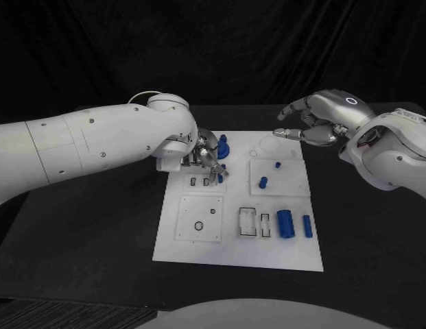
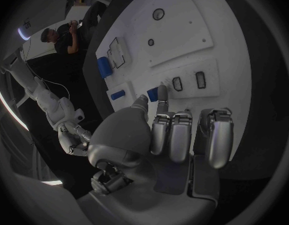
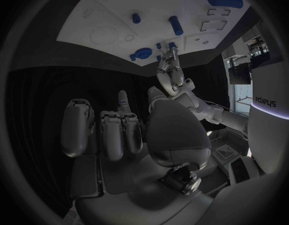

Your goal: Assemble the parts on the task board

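While the left hand (image 1: pixel 199 156) hangs low over the far-left part of the task board (image 1: pixel 234 257), its fingers point down at the plate beside a blue part (image 1: pixel 223 147) that stands at about 1 o'clock from it. From the left wrist camera the fingers (image 2: pixel 171 135) lie side by side, only lightly curled, and a small blue part (image 2: pixel 152 94) shows just past the fingertips; whether the hand pinches it or merely touches it I cannot tell. The right hand (image 1: pixel 317 120) is held above the surface off the board's far-right corner, at about 2 o'clock from the board's middle, with its fingers loosely curled and apart and nothing in them; the right wrist camera shows the same hand (image 3: pixel 129 135) with bare fingers.

On the board, taken from its middle, a small blue part (image 1: pixel 277 164) stands at about 1 o'clock, and another blue part (image 1: pixel 263 182) lies nearer the middle. Toward 5 o'clock a larger ribbed blue part (image 1: pixel 287 223) lies beside a slimmer blue part (image 1: pixel 308 226), near each other but apart. Two rectangular slots (image 1: pixel 254 223) sit just left of that pair, and a square inset with a small round hole (image 1: pixel 199 224) lies at about 7 o'clock
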Controlling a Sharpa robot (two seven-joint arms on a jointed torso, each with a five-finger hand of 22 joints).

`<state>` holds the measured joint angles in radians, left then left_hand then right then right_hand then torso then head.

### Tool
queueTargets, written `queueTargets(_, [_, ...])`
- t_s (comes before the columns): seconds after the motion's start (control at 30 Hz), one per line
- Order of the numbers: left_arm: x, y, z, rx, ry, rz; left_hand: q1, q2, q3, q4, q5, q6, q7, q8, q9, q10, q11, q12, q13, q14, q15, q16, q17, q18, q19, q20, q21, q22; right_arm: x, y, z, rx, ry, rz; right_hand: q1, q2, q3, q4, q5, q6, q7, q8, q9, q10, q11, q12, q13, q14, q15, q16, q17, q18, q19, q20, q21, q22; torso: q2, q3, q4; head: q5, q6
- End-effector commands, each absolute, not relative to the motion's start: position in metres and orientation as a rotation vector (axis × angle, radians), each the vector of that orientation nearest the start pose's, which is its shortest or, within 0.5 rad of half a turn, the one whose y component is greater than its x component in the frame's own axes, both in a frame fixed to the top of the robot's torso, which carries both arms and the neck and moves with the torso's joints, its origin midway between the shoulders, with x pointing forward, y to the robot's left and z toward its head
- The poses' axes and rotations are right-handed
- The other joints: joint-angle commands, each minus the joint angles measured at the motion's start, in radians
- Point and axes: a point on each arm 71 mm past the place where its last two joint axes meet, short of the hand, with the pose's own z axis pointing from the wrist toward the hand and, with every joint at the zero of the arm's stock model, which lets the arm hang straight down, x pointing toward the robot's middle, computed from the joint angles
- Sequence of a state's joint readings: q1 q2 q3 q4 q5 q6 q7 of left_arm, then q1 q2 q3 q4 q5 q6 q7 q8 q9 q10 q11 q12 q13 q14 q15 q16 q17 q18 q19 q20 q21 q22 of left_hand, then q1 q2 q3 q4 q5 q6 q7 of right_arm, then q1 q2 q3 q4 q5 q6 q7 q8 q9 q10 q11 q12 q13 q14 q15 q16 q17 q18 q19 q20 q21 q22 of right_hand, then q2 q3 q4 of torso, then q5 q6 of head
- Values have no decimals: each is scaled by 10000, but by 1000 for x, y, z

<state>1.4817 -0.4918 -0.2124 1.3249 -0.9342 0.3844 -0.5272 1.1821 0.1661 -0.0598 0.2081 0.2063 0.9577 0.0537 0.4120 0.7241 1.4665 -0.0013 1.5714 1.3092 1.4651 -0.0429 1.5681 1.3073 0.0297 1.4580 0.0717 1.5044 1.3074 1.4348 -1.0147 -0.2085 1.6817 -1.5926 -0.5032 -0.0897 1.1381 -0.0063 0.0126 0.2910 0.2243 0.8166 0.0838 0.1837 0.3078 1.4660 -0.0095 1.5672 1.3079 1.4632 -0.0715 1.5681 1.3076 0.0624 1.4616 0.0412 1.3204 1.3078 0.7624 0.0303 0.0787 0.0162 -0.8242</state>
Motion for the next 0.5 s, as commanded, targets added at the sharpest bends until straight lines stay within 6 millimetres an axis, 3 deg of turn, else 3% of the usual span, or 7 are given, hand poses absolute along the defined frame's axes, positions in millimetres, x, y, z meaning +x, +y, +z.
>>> queueTargets(0.03, [514, 96, -165, 2112, 24744, -4034, 87, -23, 112, -50, 132, 72, 20, -85, 52, 1043, -12, -6, 2616, 1057, 10, 27, 2635, 50, -60, -2, -76, 1612, 465, -237, -114, -3039, 13884, 5334, 5, 96, -60, -13, 52, 70, 15, 10, -13, 1048, 45, 36, 2629, 1076, 67, 27, 2631, -65, 76, 50, -38, 1895, -1, 3, 2, -10, -21])
queueTargets(0.37, [515, 93, -166, 2186, 24777, -4072, 198, -125, 525, -317, 618, 76, 9, -334, 215, 1043, -20, -6, 2616, 1057, 4, 27, 2635, 82, -169, -11, -175, 1533, 466, -238, -114, -3019, 13938, 5284, 50, 134, -52, -28, 74, 83, 20, 5, -21, 1048, 49, 36, 2629, 1076, 71, 27, 2631, -38, 24, 53, -163, 1858, -1, 5, -1, -24, -103])
queueTargets(0.5, [516, 93, -166, 2195, 24788, -4094, 255, -170, 694, -432, 648, 88, -2, -400, 266, 1043, -31, -6, 2616, 1057, -5, 27, 2635, 84, -173, -15, -187, 1533, 466, -239, -114, -3001, 13976, 5247, 68, 146, -49, -31, 78, 86, 22, 2, -24, 1048, 51, 36, 2629, 1076, 73, 27, 2631, -34, 15, 54, -184, 1852, 0, 0, 1, -19, -143])
